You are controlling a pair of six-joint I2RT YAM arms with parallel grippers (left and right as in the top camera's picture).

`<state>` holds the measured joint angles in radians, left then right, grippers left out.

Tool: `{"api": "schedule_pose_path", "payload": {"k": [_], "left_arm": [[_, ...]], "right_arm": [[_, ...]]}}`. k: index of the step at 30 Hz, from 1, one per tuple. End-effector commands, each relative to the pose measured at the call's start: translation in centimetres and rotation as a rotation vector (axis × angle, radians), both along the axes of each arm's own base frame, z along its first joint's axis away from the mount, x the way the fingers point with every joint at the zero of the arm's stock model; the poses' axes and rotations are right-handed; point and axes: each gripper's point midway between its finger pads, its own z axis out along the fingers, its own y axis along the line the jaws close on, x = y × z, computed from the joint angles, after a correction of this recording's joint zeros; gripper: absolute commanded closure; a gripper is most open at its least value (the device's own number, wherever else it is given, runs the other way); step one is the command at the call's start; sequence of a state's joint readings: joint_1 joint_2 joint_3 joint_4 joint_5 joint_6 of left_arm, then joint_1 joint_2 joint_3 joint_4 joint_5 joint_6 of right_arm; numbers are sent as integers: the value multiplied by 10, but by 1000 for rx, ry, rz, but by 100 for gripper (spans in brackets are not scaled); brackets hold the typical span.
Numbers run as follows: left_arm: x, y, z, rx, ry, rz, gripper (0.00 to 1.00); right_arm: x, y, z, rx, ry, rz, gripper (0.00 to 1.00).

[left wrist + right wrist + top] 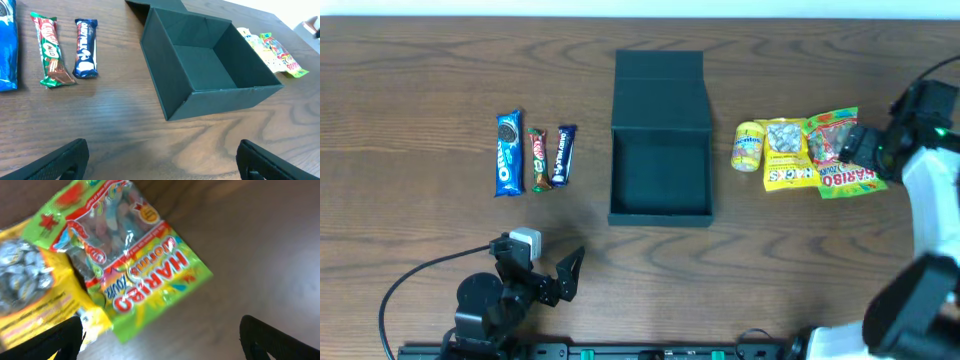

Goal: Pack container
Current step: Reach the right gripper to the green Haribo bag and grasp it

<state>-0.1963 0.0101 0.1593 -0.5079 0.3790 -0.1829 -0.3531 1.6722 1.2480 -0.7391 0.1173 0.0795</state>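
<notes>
Three bars [536, 158], three packets [790, 152], one open container [660, 175].

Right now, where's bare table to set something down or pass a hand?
Free: strip between dark blue bar and container; narrower gap between container and small yellow pouch; table between container and left gripper. Crowded: overlapping Haribo bag and yellow bag at the right gripper.

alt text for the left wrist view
An open, empty dark teal container sits on a wooden table, snack bars to its left, candy bags beyond its right side. The left gripper is open at the bottom edge.
</notes>
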Motion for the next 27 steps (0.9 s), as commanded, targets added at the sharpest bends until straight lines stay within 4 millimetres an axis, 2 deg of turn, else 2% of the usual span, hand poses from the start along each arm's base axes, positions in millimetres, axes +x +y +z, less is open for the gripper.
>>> {"api": "schedule_pose_path", "payload": {"k": [1,9,14,19,20,23,25,26,27], "left_arm": [[0,0,-6,-1,9,-5,5],[0,0,-6,-1,9,-4,5],[0,0,-6,-1,9,-5,5],[0,0,-6,-1,9,-4,5],[0,0,-6,-1,9,-4,5],[0,0,-6,-1,9,-4,5],[0,0,-6,-1,9,-5,5],[0,0,-6,-1,9,-4,5],[0,0,-6,-1,9,-4,5]], "right_arm": [[16,-2,-11,-8,-1,79,1],[49,-2,-58,-21,6,269,1],[67,-7,-81,-31,-24,281,1],[73,-7,-106,-23,-13,288,2],[72,-6,-112,-16,-5,291,4],[69,-3,-127,0,24,294,25],[68,-3,-130,7,30,286,42],[68,-3,-130,10,29,277,45],[68,-3,-130,16,25,261,53]]}}
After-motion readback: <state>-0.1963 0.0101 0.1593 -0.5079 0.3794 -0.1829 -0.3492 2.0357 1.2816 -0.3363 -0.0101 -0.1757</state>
